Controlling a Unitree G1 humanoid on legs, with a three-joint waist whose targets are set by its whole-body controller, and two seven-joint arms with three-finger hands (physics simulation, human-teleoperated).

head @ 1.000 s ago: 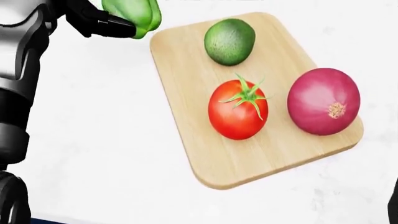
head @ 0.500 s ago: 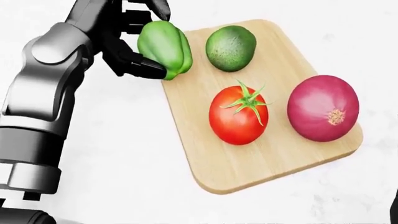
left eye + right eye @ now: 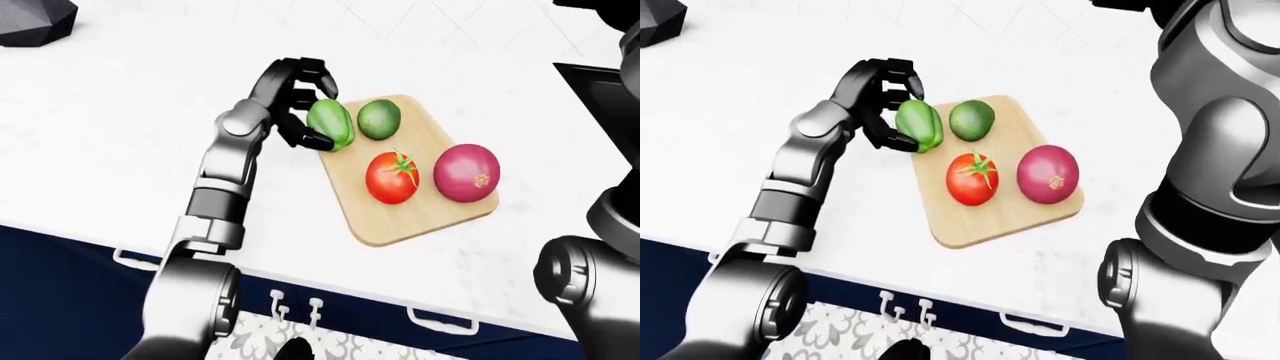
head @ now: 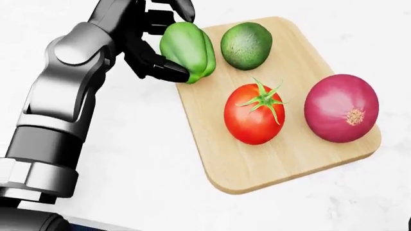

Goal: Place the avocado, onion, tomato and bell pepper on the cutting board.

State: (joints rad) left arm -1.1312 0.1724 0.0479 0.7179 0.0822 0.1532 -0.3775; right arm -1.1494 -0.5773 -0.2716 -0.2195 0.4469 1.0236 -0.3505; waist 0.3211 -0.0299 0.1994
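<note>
Over the upper-left corner of the pale wooden cutting board (image 4: 283, 159), the robot's black three-fingered left hand (image 4: 151, 41) holds the glossy green bell pepper (image 4: 187, 51), fingers curled round its far side and the thumb pressed under its lower end. From these views I cannot tell whether the pepper touches the wood or hangs just above it. It sits half across the board's edge, close beside the dark green, rough-skinned avocado (image 4: 246, 45). That corner looks like one free spot, since the round red tomato with its green stem (image 4: 254, 114) and the purple-red onion (image 4: 340, 108) fill the middle and right of the board. On the white marbled counter (image 4: 135, 163), nothing else of the task remains. Only the right arm's bulk shows at the right-eye view's edge; its hand is out of sight.
</note>
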